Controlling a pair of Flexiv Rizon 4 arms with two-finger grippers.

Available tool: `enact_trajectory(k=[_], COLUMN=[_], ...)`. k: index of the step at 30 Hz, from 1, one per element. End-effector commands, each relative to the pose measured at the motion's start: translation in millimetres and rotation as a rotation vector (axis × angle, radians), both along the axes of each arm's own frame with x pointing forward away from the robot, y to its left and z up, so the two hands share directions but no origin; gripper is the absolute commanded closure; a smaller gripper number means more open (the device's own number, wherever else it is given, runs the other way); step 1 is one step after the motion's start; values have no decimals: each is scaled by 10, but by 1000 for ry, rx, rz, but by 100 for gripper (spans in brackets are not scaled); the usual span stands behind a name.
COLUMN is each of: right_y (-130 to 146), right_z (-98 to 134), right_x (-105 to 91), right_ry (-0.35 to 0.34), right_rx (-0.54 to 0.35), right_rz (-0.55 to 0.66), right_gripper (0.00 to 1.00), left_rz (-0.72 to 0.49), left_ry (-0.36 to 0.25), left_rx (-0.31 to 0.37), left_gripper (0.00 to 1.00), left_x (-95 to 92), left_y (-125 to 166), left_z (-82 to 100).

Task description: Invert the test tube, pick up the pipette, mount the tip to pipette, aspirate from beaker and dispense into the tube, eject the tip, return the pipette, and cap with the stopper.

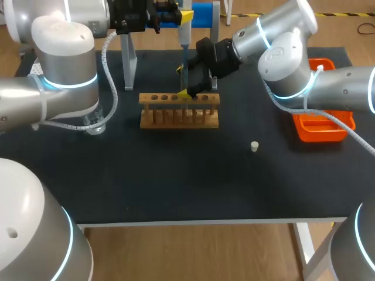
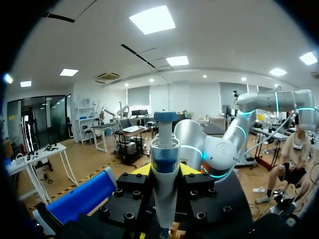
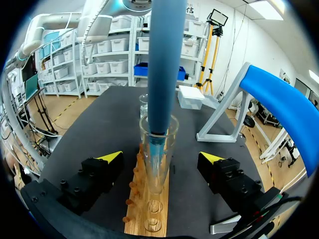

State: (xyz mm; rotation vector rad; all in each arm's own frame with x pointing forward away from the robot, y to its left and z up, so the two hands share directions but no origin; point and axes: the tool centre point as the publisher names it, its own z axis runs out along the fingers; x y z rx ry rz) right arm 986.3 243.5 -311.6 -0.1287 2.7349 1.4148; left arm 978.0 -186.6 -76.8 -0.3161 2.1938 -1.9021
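Observation:
My left gripper (image 1: 183, 17) (image 2: 165, 172) is shut on the blue and white pipette (image 1: 184, 44) (image 2: 164, 164), which hangs upright over the wooden rack (image 1: 179, 111) (image 3: 149, 209). The pipette (image 3: 167, 59) reaches down into the mouth of a clear test tube (image 3: 158, 149) standing in the rack, with its tip inside the tube. My right gripper (image 1: 184, 82) (image 3: 159, 159) stands open around the tube, its fingers well clear on both sides. A small white stopper (image 1: 254, 146) lies on the black mat to the right of the rack.
A glass beaker (image 1: 94, 124) (image 3: 144, 104) stands left of the rack, under my left arm. The blue pipette stand (image 1: 199, 13) (image 3: 279, 109) is behind the rack. An orange tray (image 1: 319, 126) sits at the right edge.

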Motion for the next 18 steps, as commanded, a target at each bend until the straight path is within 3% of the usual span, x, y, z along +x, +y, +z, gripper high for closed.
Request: enact_trajectory(k=[1,18], right_y=[-6,-157], right_z=[10,31], right_x=[5,-27], right_ry=[3,-4], right_rx=[-3,16], right_rz=[2,-23], right_gripper=[0,0], left_rz=[1,1], left_ry=[-2,-2], left_rx=[-4,-4], left_gripper=[100,100], left_x=[3,3], left_y=[-5,-5], left_z=[-8,-8])
